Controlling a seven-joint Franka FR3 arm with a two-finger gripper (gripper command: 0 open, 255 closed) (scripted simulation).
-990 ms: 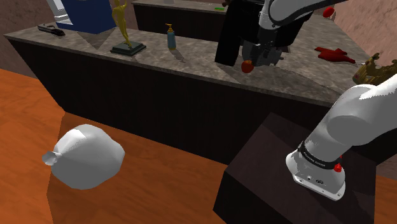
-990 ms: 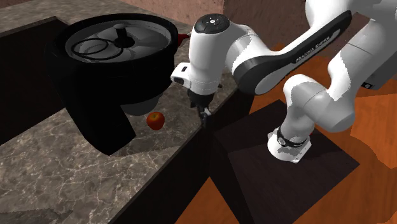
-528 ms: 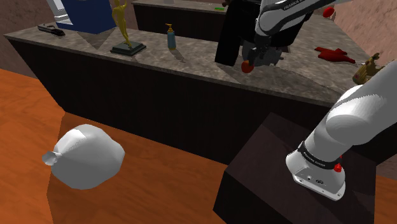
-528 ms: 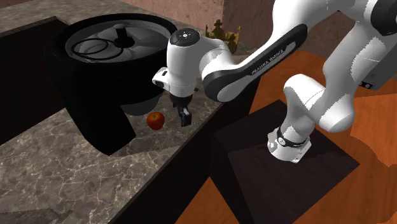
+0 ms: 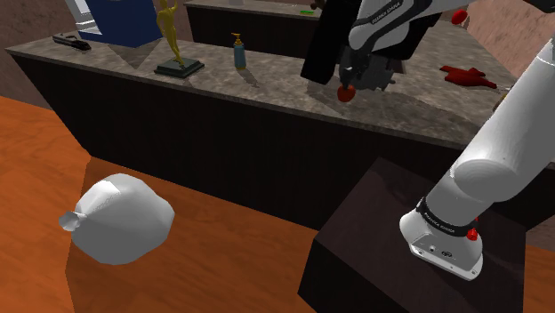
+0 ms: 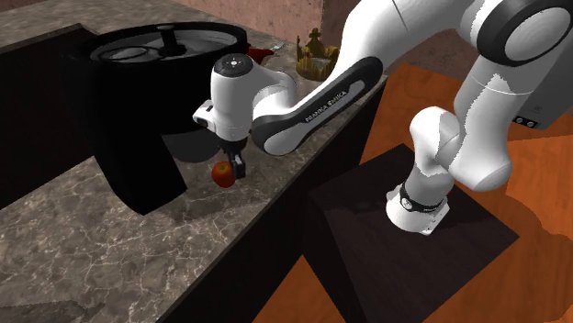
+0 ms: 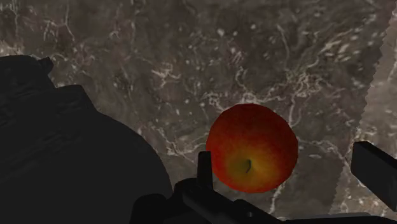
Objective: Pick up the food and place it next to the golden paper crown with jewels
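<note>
Red apple [image 7: 252, 149] between parted gripper [image 7: 289, 164] fingers [image 7: 374, 167]; on marble counter [image 7: 191, 57].

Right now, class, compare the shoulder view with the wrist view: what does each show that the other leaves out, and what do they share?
The shoulder view adds the white sack on the orange floor, the gold statuette, the blue pump bottle and the arm's stand. The wrist view adds the stem dimple on the apple and the claw with its black fingers standing apart and the apple between them. Shared are the apple, the marble counter under it and the black appliance beside it.
</note>
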